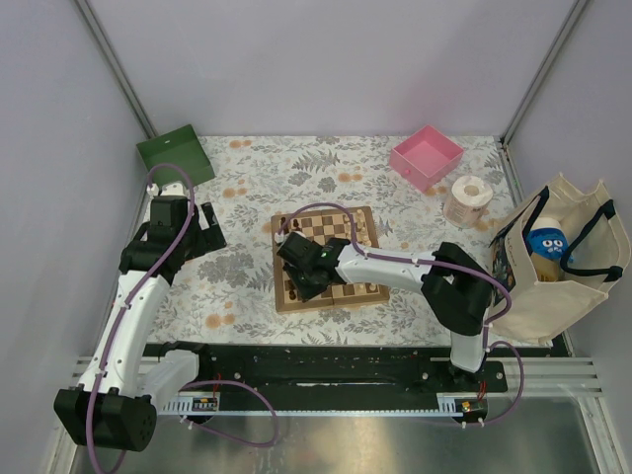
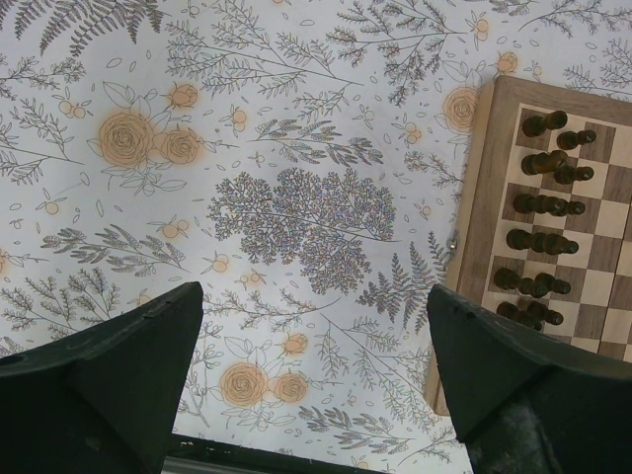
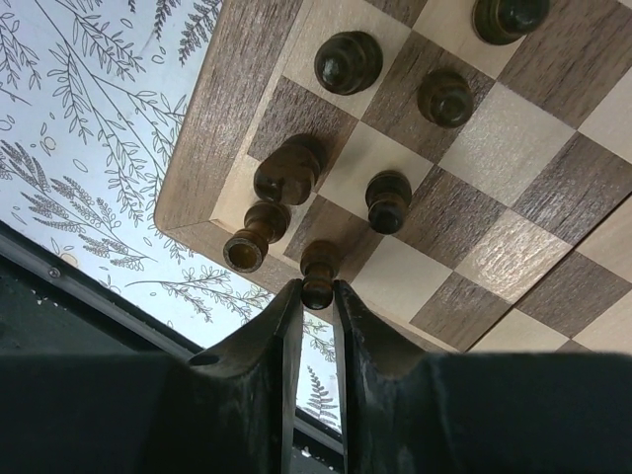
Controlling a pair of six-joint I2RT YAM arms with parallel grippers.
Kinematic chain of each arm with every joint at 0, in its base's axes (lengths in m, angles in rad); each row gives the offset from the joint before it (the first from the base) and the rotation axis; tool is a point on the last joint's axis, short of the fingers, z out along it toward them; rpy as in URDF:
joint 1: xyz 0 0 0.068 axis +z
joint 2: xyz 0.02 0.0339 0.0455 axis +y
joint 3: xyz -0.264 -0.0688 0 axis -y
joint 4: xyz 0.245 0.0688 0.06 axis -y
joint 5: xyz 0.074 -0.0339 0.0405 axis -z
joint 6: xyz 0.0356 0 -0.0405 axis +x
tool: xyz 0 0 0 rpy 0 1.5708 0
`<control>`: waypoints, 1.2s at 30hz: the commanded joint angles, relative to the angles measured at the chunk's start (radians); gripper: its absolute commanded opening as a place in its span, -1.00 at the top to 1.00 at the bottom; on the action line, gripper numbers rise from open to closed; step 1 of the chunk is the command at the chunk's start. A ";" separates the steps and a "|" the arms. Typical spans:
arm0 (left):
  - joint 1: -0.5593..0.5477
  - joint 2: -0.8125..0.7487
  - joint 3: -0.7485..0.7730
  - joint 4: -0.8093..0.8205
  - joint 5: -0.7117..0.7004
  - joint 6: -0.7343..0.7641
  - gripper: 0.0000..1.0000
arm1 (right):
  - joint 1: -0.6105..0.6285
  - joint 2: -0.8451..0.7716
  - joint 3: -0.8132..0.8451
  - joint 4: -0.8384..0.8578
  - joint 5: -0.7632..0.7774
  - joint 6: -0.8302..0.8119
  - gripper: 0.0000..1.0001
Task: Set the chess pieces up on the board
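Observation:
The board (image 1: 357, 237) lies mid-table. In the right wrist view my right gripper (image 3: 316, 286) is shut on a dark brown piece (image 3: 318, 272) over a dark square at the corner of the board (image 3: 217, 118). Beside it two dark pieces stand upright near the border. Several dark pieces (image 3: 387, 197) stand upright further in. My left gripper (image 2: 314, 296) is open and empty above the floral cloth, left of the board's edge (image 2: 484, 197), where rows of dark pieces (image 2: 543, 207) stand. In the top view the right gripper (image 1: 299, 275) is at the board's near-left part and the left gripper (image 1: 202, 234) is to the left of the board. Cream pieces show at the board's right side.
A green box (image 1: 176, 155) sits at the back left and a pink box (image 1: 427, 156) at the back right. A roll of paper (image 1: 468, 200) stands right of the board. A cream tote bag (image 1: 558, 262) holding a blue item lies at the right edge.

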 commanded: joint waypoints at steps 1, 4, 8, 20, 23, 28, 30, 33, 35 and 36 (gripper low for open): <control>0.005 -0.015 -0.006 0.040 0.015 0.003 -0.98 | 0.007 -0.004 0.046 0.003 0.019 -0.003 0.42; 0.005 -0.015 -0.004 0.040 0.015 0.003 -0.98 | 0.007 -0.018 0.043 0.004 0.022 -0.003 0.37; 0.005 -0.017 -0.006 0.040 0.018 0.003 -0.98 | 0.007 -0.021 0.043 0.003 0.045 -0.003 0.36; 0.005 -0.015 -0.007 0.040 0.019 0.003 -0.98 | 0.007 -0.026 0.049 -0.001 0.054 -0.022 0.36; 0.005 -0.015 -0.007 0.040 0.018 0.003 -0.98 | 0.007 -0.039 0.053 -0.002 0.027 -0.023 0.35; 0.005 -0.017 -0.007 0.040 0.016 0.003 -0.98 | 0.007 -0.107 0.053 -0.001 0.034 -0.014 0.27; 0.005 -0.019 -0.007 0.038 0.015 0.003 -0.98 | 0.003 -0.130 0.049 0.003 0.066 -0.014 0.24; 0.005 -0.020 -0.007 0.040 0.016 0.003 -0.98 | -0.012 -0.136 0.043 0.010 0.083 -0.012 0.22; 0.005 -0.020 -0.009 0.040 0.016 0.003 -0.98 | -0.029 -0.124 0.044 0.009 0.069 -0.011 0.22; 0.005 -0.022 -0.007 0.038 0.016 0.001 -0.98 | -0.039 -0.113 0.047 0.010 0.059 -0.009 0.22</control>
